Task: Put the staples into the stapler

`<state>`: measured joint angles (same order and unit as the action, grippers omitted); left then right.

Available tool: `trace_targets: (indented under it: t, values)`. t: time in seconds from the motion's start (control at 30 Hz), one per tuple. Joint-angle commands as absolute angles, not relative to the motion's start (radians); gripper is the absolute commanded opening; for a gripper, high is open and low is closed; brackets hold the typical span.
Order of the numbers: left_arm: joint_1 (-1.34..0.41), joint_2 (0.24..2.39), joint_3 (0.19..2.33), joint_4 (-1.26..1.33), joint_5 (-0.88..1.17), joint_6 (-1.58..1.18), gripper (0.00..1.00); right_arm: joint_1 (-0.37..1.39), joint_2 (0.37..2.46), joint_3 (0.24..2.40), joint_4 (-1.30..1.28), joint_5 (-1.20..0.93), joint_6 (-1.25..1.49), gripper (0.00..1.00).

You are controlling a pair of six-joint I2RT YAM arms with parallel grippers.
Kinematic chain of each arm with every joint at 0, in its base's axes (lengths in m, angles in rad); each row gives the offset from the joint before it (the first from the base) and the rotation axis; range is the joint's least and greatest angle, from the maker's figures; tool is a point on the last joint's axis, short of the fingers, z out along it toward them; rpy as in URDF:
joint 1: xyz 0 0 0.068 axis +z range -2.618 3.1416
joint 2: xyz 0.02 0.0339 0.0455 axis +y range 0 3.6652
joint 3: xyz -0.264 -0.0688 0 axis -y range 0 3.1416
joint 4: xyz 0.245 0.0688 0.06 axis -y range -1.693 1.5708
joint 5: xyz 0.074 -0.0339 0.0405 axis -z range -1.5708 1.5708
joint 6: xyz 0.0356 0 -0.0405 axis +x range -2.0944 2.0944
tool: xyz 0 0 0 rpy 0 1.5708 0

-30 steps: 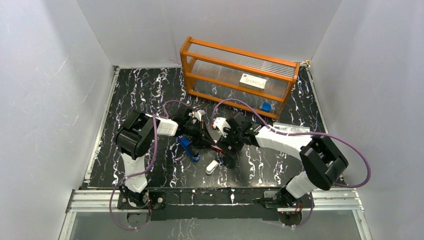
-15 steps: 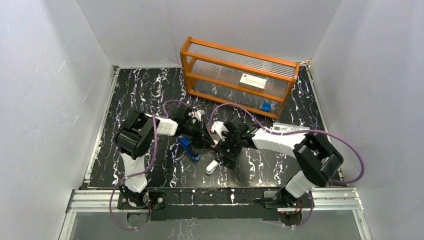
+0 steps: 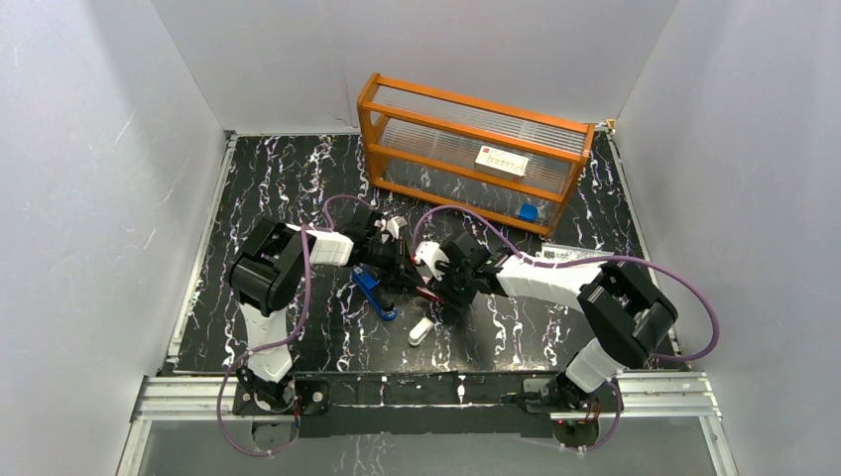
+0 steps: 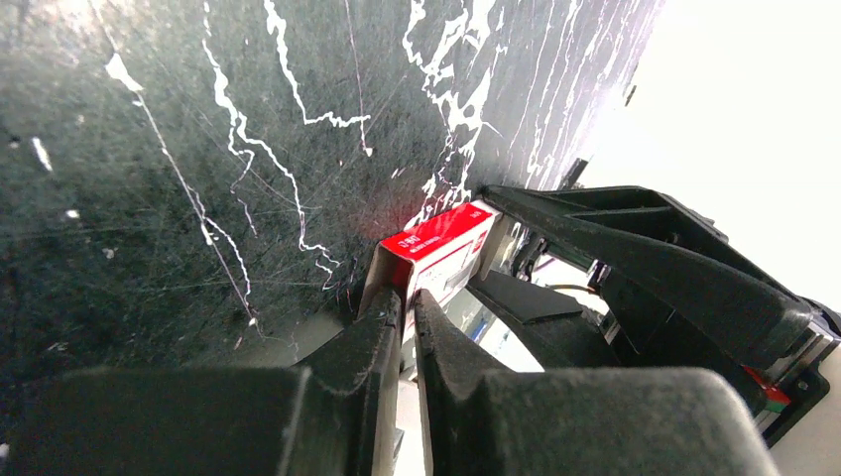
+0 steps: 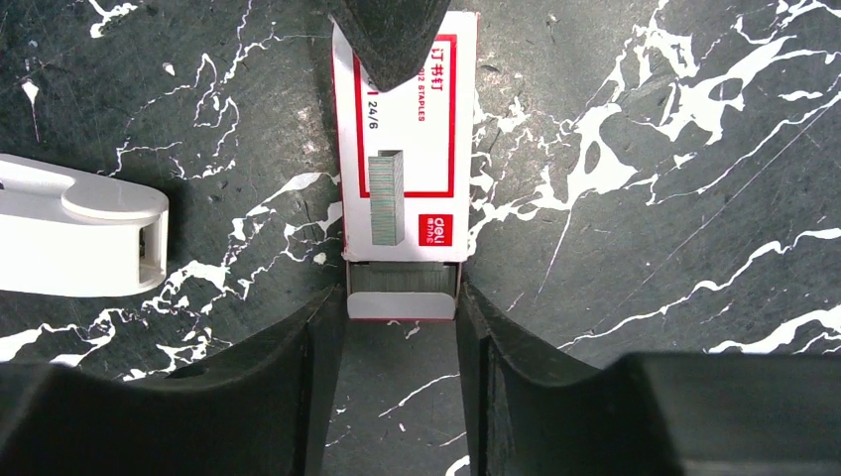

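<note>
Staples (image 5: 402, 279) are exposed at the open end of the staple box (image 5: 402, 149), flat on the desk (image 5: 645, 149). Right hand (image 5: 402, 302) is spread, straddling that end. Left hand (image 4: 407, 297) appears pinched on the far end. The strip should be nipped by its sides and drawn straight out, with the box held down. White object (image 5: 79, 238) lies just beside and could be clipped. Stapler (image 3: 375, 294) lies near.

Black marbled table (image 3: 268, 188), five things on it.
Orange crate (image 3: 368, 129) at the far right corner; stapler (image 3: 373, 293), staple box (image 5: 426, 149) and white object (image 3: 420, 330) mid-table; packet (image 3: 570, 257) near the right edge.
</note>
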<state>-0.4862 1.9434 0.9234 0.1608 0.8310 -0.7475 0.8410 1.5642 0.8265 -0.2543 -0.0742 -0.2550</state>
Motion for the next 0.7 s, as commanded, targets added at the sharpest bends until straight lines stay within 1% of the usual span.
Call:
trace_targets:
  t: [0.0, 0.1, 0.17, 0.53, 0.67]
  values:
    - [-0.480, 1.939, 0.956, 0.098, 0.812, -0.702, 0.08, 0.841, 1.600, 0.833, -0.277, -0.013, -0.275, 0.49]
    - [-0.477, 1.940, 0.960, 0.085, 0.815, -0.698, 0.06, 0.842, 1.627, 0.851, -0.292, -0.006, -0.270, 0.45]
    - [-0.468, 1.941, 0.959, 0.091, 0.821, -0.702, 0.06, 0.842, 1.636, 0.853, -0.296, -0.006, -0.267, 0.44]
    - [-0.436, 1.947, 0.946, 0.168, 0.924, -0.734, 0.02, 0.841, 1.634, 0.855, -0.296, -0.018, -0.262, 0.43]
    - [-0.403, 1.941, 0.961, 0.112, 0.923, -0.693, 0.01, 0.842, 1.628, 0.856, -0.309, -0.016, -0.265, 0.43]
